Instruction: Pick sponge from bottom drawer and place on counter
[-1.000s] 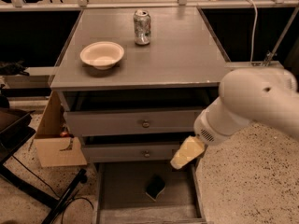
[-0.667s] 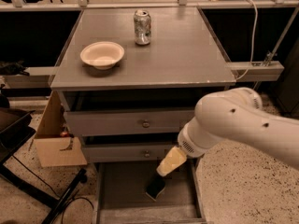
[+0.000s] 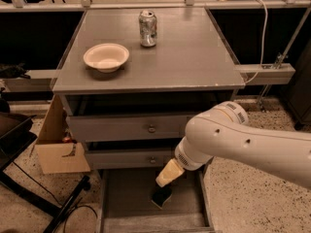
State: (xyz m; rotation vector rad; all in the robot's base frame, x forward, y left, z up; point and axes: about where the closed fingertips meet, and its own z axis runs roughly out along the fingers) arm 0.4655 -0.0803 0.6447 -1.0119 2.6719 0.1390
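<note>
The sponge, a small dark block, lies on the floor of the open bottom drawer, near its middle. My gripper hangs from the white arm that reaches in from the right. Its cream tip points down-left and sits just above the sponge. The counter is the flat grey top of the cabinet, above the two upper drawers with round knobs.
A cream bowl and a soda can stand on the counter. A cardboard box sits on the floor left of the cabinet, with a black stand leg in front. A cable hangs at the right.
The arm has swung left and down over the open bottom drawer. The gripper tip now sits close above the sponge. The sponge, bowl and can have not moved.
</note>
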